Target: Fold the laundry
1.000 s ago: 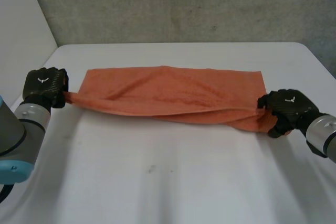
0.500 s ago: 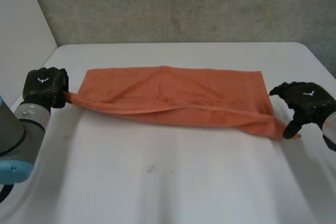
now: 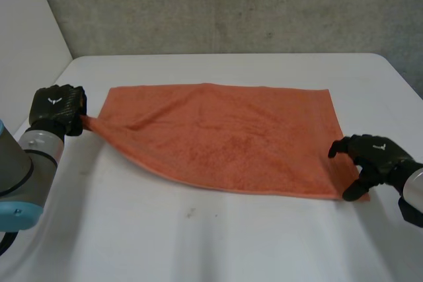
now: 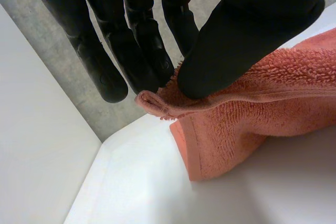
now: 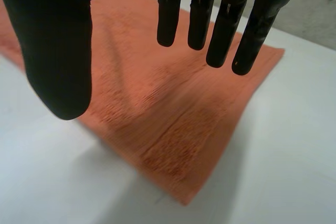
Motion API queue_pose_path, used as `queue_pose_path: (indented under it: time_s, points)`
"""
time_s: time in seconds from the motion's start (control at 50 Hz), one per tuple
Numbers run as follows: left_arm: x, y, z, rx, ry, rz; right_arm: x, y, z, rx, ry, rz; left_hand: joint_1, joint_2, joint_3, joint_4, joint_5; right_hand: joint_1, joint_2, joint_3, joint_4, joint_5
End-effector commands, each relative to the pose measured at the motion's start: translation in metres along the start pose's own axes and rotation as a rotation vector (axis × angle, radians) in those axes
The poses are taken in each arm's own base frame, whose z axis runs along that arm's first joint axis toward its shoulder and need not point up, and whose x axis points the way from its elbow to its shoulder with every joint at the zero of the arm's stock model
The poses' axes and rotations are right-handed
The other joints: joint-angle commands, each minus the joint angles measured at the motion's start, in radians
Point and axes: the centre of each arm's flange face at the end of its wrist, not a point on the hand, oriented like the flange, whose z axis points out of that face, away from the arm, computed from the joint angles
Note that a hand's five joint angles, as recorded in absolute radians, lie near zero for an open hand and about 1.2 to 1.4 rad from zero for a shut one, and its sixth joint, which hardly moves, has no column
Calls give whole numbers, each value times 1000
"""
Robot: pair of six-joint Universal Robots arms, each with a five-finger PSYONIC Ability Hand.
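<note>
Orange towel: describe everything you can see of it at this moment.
The orange terry towel is a hemmed rectangle with a looped pile, spread mostly flat on the white table. Its near left corner is drawn out to a point, pinched by the left hand between thumb and fingers. The right hand hangs open over its near right corner.

Your head camera looked down from behind the arms [image 3: 26, 163] over the whole table [image 3: 218, 242]. The wrist cameras peered closely past the left fingers [image 4: 139, 45] and the right fingers [image 5: 223, 30]; all three views shared the towel [image 3: 225, 140].
</note>
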Motion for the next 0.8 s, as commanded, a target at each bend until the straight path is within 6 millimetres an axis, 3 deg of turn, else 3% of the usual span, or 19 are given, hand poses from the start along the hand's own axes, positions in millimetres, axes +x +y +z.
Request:
queue_pose_path:
  time_s: [0.02,0.28,0.8]
  points:
    - [0,0,0,-1,0,0,-11,18,-1,-13,-56,-107,231,179,181,180,208,225,155,153,152,167]
    - [1,1,-1,-4,4,0,-2,35,13,-32,-42,-186,231,179,181,180,208,292,223,221,220,235]
    - [1,1,-1,-2,3,0,13,31,33,4,-1,-225,231,179,181,180,208,421,352,350,349,364]
